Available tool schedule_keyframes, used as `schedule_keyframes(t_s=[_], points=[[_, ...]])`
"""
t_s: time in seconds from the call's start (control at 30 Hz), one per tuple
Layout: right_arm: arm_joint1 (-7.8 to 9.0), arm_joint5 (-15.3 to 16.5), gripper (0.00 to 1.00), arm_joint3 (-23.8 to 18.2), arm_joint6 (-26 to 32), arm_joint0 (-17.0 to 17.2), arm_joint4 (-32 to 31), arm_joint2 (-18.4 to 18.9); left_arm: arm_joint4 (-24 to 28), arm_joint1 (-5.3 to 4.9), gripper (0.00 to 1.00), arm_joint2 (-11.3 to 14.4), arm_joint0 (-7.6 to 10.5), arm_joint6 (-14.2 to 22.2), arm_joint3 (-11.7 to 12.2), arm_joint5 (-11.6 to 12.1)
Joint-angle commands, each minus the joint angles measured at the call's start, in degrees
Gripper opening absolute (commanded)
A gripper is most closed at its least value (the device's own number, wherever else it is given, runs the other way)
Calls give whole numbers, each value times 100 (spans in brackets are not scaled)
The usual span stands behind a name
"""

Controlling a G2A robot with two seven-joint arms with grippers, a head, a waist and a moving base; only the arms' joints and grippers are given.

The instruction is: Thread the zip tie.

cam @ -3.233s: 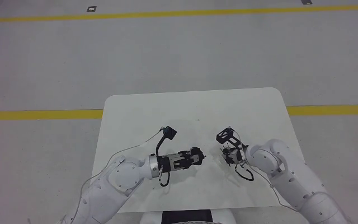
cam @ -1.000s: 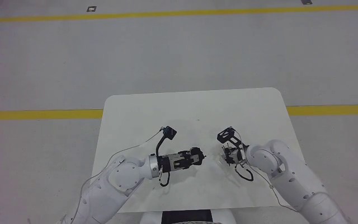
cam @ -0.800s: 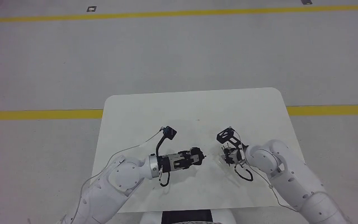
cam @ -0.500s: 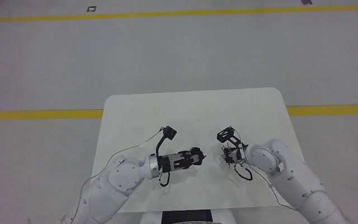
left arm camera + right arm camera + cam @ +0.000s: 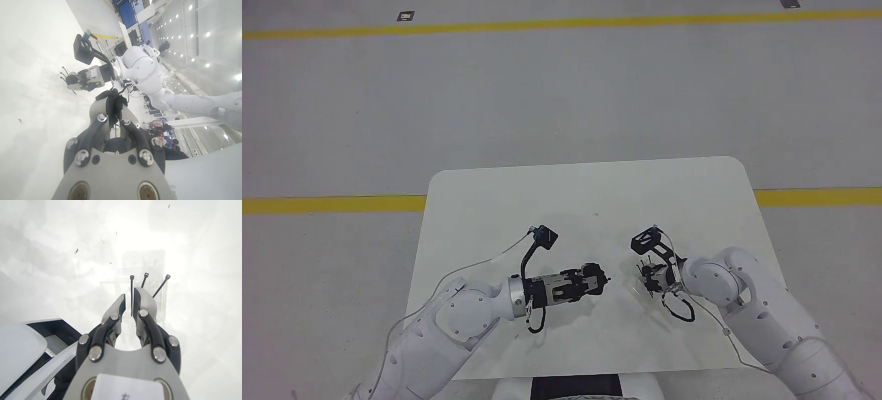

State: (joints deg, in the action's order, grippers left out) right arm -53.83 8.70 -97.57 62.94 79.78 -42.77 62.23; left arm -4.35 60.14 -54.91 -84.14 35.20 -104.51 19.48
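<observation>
The left gripper (image 5: 113, 100) is seen closed on a black bundle (image 5: 111, 108) whose make-up cannot be made out. The right gripper (image 5: 129, 298) is held narrowly apart around an upright black zip tie (image 5: 131, 289); contact cannot be judged. Two further ties (image 5: 144, 280) are stood behind at a clear holder (image 5: 163, 306) on the tabletop (image 5: 56, 228)
</observation>
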Motion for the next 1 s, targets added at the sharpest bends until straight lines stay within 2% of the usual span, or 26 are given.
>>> schedule_keyframes(t_s=[0.0,0.47,0.5,0.53,0.6,0.83,0.97], points=[[-1,16,11,18,-3,-8,16,-2,0,0,0,0,0,0,0,0],[-15,109,9,180,-9,-94,131,-51,0,0,0,0,0,0,0,0],[-16,116,7,193,-17,-100,141,-52,0,0,0,0,0,0,0,0],[-16,118,0,201,-28,-102,148,-52,0,0,0,0,0,0,0,0],[-17,123,0,209,-46,-102,153,-53,0,0,0,0,0,0,0,0],[20,63,0,-112,-58,55,46,38,0,0,0,0,0,0,0,0],[65,40,0,-393,-96,235,31,214,0,0,0,0,0,0,0,0]])
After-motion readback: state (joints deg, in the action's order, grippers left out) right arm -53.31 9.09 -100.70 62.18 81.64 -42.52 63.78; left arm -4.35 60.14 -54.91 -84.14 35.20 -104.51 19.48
